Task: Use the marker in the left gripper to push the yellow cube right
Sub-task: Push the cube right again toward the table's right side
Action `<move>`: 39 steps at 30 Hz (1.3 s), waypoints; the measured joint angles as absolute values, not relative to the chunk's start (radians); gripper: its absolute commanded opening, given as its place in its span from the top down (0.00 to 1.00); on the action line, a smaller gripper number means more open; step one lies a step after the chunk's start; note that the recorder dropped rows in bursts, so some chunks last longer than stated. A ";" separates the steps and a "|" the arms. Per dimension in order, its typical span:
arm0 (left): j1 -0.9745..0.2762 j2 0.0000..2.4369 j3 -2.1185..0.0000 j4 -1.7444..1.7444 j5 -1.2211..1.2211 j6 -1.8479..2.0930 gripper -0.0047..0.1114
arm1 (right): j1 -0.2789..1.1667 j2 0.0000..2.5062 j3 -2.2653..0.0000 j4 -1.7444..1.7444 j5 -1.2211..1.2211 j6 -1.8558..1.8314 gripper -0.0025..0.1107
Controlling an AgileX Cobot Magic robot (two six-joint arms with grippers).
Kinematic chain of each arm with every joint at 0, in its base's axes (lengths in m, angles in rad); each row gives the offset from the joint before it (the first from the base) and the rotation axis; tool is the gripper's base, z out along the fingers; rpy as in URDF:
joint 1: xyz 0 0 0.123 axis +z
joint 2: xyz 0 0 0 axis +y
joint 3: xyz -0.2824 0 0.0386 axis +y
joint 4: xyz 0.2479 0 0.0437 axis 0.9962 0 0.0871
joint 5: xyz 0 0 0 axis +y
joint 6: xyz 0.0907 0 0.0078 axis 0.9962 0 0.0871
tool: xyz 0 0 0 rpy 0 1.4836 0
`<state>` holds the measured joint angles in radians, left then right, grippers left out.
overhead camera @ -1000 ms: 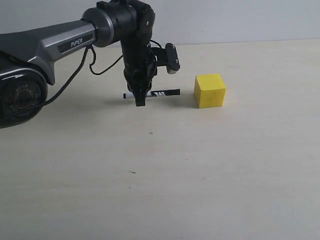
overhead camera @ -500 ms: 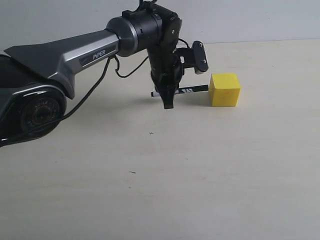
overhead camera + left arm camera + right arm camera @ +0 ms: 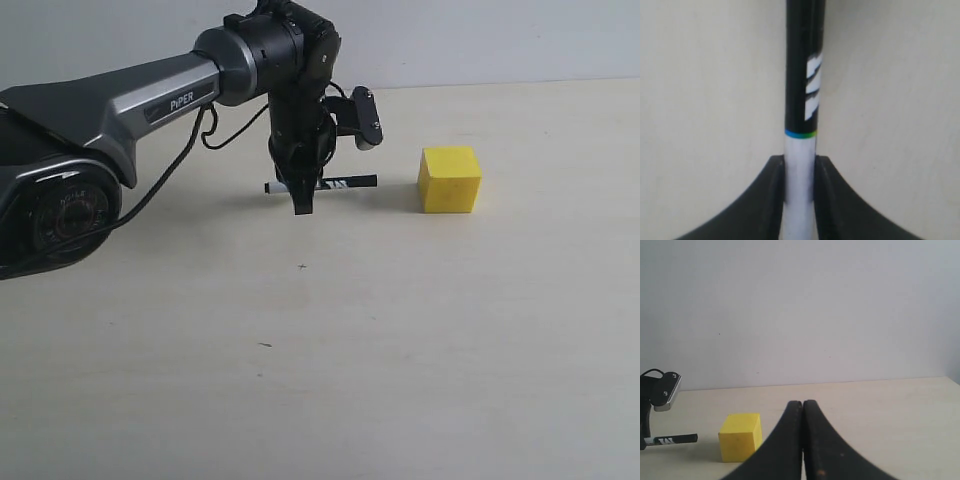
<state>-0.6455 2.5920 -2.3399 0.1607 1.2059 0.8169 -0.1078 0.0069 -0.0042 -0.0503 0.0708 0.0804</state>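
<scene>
- While clamped at its white barrel by left gripper (image 3: pixel 303 205): one marker (image 3: pixel 338 184), held level, black end toward yellow cube (image 3: pixel 449 180).
- One yellow cube, right of marker, apart, bare table (image 3: pixel 400 350) between.
- Right gripper (image 3: pixel 802 440): fingers pressed together, empty.

A pale wooden table (image 3: pixel 400 350) meets a plain grey-white wall (image 3: pixel 480 40).
</scene>
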 measured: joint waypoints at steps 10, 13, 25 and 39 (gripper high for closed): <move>-0.664 2.592 -2.340 0.323 1.197 0.706 0.96 | -0.108 0.007 -0.004 -0.050 0.071 0.080 0.98; -0.682 2.592 -2.340 0.373 1.198 0.664 0.96 | -0.108 0.007 -0.004 -0.050 0.071 0.080 0.98; -0.722 2.536 -2.261 0.362 1.206 0.599 0.96 | -0.108 0.007 -0.004 -0.050 0.071 0.080 0.98; -0.789 2.536 -2.260 0.347 1.058 0.642 0.96 | -0.108 0.007 -0.004 -0.050 0.071 0.080 0.98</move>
<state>-0.7894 2.5357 -2.2602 0.3474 1.0581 0.6416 -0.1078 0.0069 -0.0042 -0.0503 0.0708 0.0804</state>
